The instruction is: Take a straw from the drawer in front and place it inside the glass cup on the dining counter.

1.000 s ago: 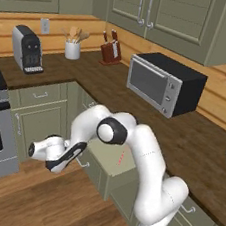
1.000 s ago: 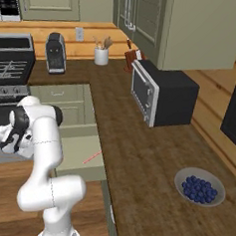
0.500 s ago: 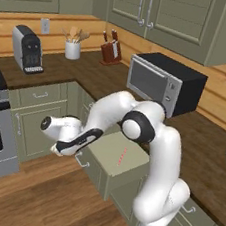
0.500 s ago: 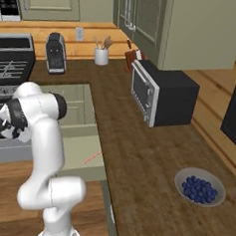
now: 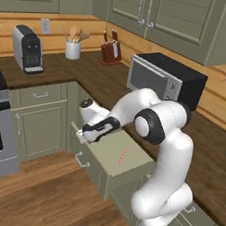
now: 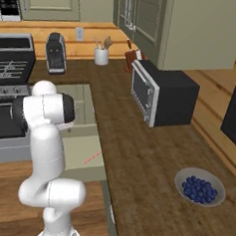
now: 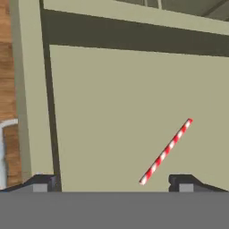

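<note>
A home kitchen: microwave (image 5: 162, 81), stove (image 6: 11, 70), coffee maker (image 5: 27, 49), green cabinets (image 5: 163, 15).

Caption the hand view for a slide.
Open end effector above the pulled-out drawer, red-and-white straw lying diagonally on its floor.

Sitting here are one straw (image 7: 166, 151) in one open drawer (image 5: 111, 149), one microwave (image 5: 164, 80), one coffee maker (image 5: 27, 49), one knife block (image 5: 111, 51) and one bowl (image 6: 200, 187) (holding many blueberries).
</note>
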